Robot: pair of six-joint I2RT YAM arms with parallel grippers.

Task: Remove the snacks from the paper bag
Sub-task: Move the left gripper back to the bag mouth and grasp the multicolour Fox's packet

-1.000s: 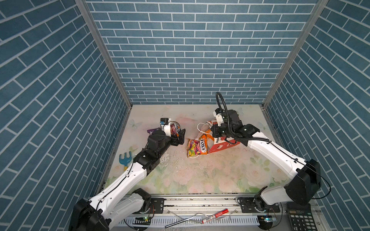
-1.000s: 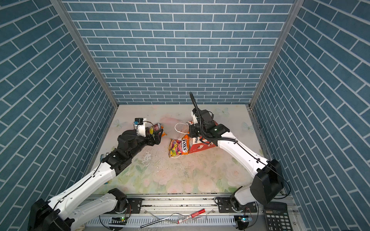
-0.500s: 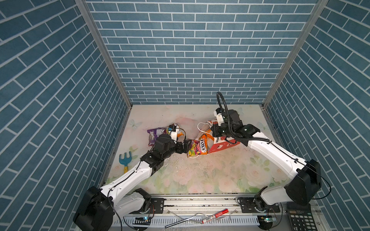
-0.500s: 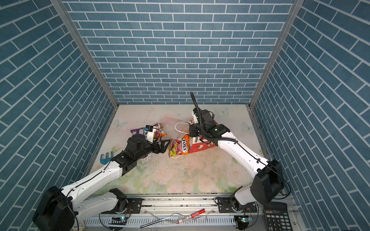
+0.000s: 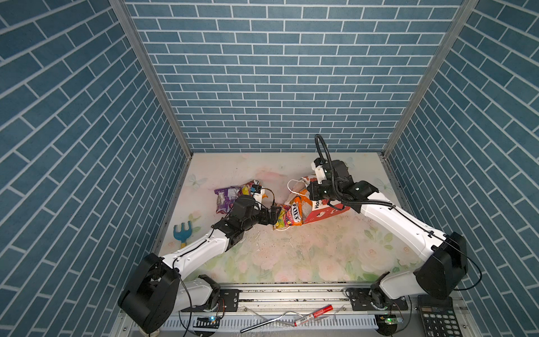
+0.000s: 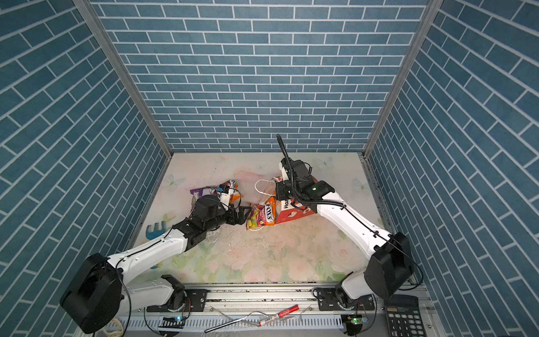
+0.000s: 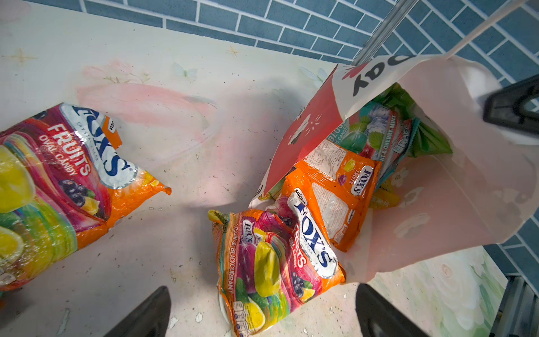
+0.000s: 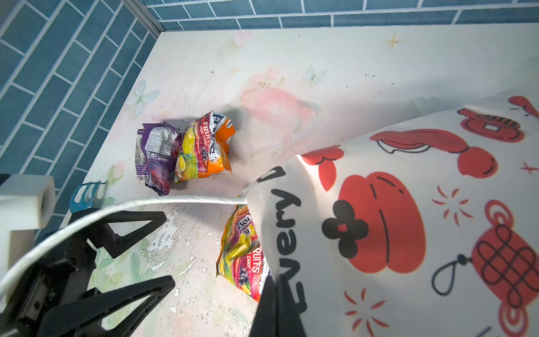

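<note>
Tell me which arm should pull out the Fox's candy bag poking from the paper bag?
Left, probably: the left gripper is open, facing the Fox's candy bag; the right gripper is shut on the paper bag.

Here's the loose candy bag (image 7: 73, 181): "FOX'S CRYSTAL CLEAR", then "FRUITS OVAL CANDY". The second candy bag (image 7: 277, 256), at the mouth, shows "FOX'S", "FRUITS" and "& BLACKCURRANT" down its edge. In both top views the second candy bag (image 5: 293, 217) (image 6: 267, 216) reads "FOX'S" too. The orange packet (image 7: 335, 189) behind carries a small "FOX'S FRUITS" badge and "SAVORIA". The teal packet (image 7: 376, 128) says "& CHERRY MINT". The paper bag (image 7: 306, 137) has black "Day" by its rim, and in a top view the paper bag (image 5: 318, 203) shows "Ha". The print on the purple packet (image 8: 154, 157) is too small to read.
</note>
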